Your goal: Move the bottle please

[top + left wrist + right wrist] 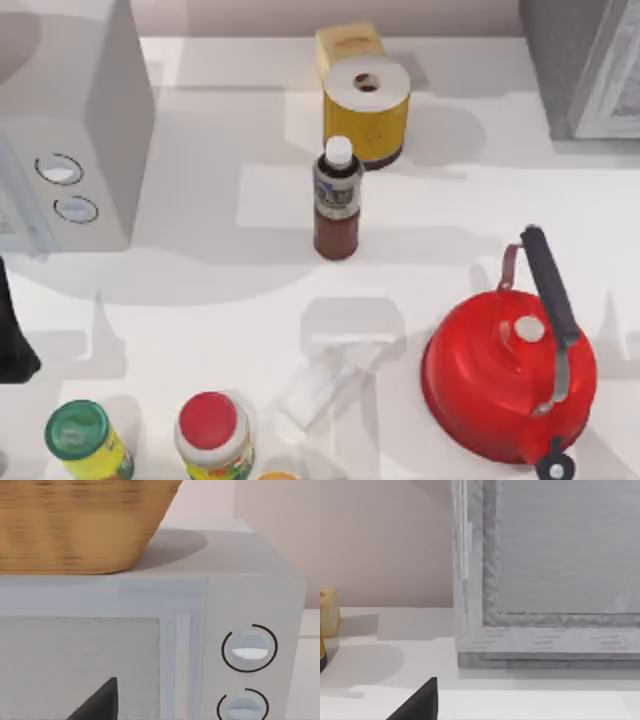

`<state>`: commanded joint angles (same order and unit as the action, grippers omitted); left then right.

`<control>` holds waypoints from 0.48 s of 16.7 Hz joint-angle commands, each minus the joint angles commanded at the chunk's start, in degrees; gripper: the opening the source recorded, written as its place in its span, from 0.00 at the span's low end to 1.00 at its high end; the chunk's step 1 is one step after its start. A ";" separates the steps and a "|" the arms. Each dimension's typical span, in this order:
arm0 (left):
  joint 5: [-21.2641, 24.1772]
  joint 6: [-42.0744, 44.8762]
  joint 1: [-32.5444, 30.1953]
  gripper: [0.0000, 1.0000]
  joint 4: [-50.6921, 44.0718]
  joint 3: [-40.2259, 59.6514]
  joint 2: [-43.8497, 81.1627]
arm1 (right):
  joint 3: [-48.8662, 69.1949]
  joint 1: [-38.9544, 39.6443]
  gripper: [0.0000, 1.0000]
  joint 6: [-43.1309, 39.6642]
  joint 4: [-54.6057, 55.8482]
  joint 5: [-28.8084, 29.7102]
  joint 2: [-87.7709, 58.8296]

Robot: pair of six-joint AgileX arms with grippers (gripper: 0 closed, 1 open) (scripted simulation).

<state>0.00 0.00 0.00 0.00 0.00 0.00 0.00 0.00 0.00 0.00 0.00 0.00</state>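
While bottle (337,200) stands upright mid-table toward far edge, left arm (14,330) at left edge looks nearer; finger state can't tell, both grippers.

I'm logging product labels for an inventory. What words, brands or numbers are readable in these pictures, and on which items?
No text can be read anywhere.
Bottle: grey-dark label band, print too blurred to read.
Red-lidded jar: colourful label, illegible.
Green-lidded jar: yellow label, illegible.
Yellow roll and the box behind it: faint marks, unreadable.
Microwave: two dials, no visible numbers.
Kettle: no lettering.
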 joint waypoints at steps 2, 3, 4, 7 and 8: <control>0.00 0.00 0.00 1.00 0.00 0.00 0.00 | 0.00 0.00 1.00 0.00 0.00 0.00 -0.01; 0.00 0.00 0.00 1.00 0.00 0.00 0.00 | 0.33 0.21 1.00 -0.05 -0.08 -0.07 -0.59; 0.00 0.00 0.00 1.00 0.00 0.00 0.00 | 1.06 0.61 1.00 -0.12 -0.19 -0.19 -1.78; 0.00 0.00 0.00 1.00 0.00 0.00 0.00 | 5.58 2.58 1.00 -0.41 -0.49 -0.49 -9.02; 0.00 0.00 0.00 1.00 0.00 0.00 0.00 | 7.81 3.43 1.00 -0.49 -0.54 -0.51 -12.64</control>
<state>0.00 0.00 0.00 0.00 0.00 0.00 7.81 3.43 -0.49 -0.54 -0.51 -12.64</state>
